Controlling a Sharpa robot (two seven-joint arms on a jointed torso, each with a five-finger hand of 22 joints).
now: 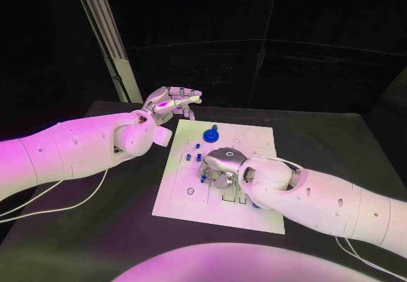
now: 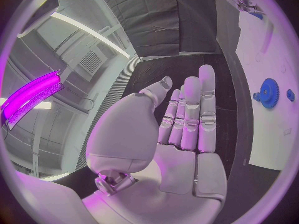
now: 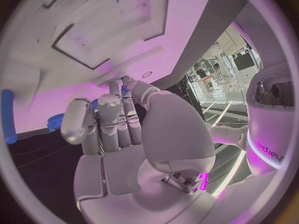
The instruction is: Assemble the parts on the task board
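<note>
Right hand (image 3: 118, 134) over task board (image 3: 124, 40), fingertips on small blue part (image 3: 126, 88).

text: "sharpa" — sideways, purple-lit band on the robot's white body, right wrist view | other print — unreadable

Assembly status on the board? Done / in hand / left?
Done: a blue gear sits near the task board's far edge. In hand: the right hand works over the board's middle; what it holds is unclear. Left: small blue parts still loose. Left hand idle, open.
</note>
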